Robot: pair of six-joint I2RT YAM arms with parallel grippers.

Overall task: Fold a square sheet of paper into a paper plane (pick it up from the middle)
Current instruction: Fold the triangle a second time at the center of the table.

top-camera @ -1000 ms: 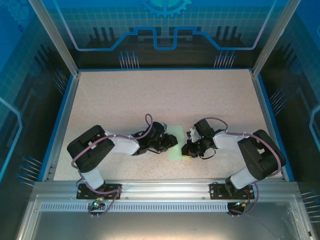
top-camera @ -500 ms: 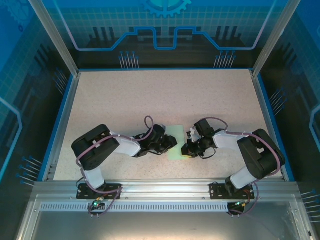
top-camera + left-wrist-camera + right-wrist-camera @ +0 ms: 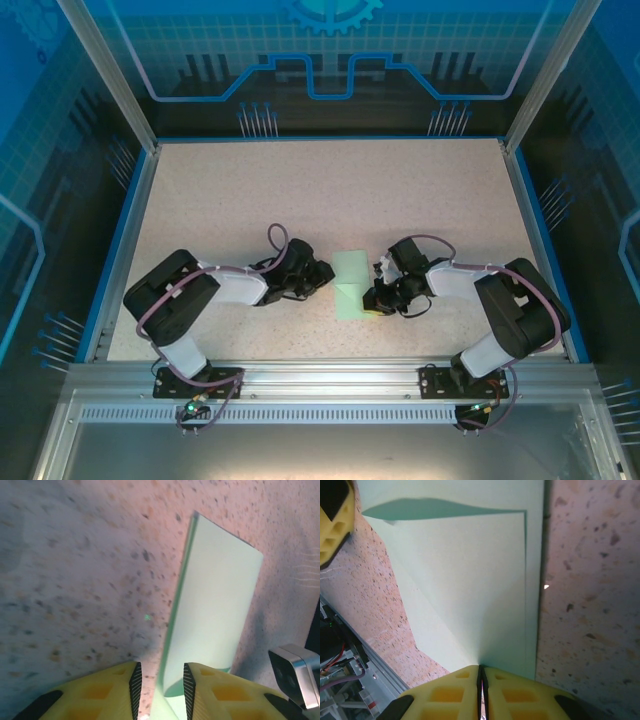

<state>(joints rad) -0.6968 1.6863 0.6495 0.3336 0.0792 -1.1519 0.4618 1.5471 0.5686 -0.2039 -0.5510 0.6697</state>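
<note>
The paper sheet [image 3: 350,285] lies on the speckled worktop [image 3: 300,190], near the front edge and right between the two arms. It's pale mint green, plain and unmarked, and already folded down from a square into a narrow upright strip as the top camera sees it.

Down at the left wrist, the paper sheet [image 3: 215,605] runs away from the camera as a long, clean-edged band. A thin darker line along its left edge shows one layer lying over another, and the far end is cut off at a slant. The left pincer [image 3: 160,687] sits at the near end with a narrow gap between its yellow fingers [image 3: 107,692]. The sheet's near tip shows in that gap, but the pads are not pressed onto it. From above, the left pincer [image 3: 326,275] sits just left of the strip's left edge.

Over on the right, the right pincer [image 3: 481,677] has its yellow pads nearly together with a small gap, pinching the paper sheet [image 3: 470,580] by its edge. Creases fan out from that pinch, and a triangular flap lies over the layer beneath. A straight folded edge runs down the right side, and a dark shadow falls under the lifted top corner. In the top view, the right pincer [image 3: 372,300] meets the strip at its lower right.
</note>
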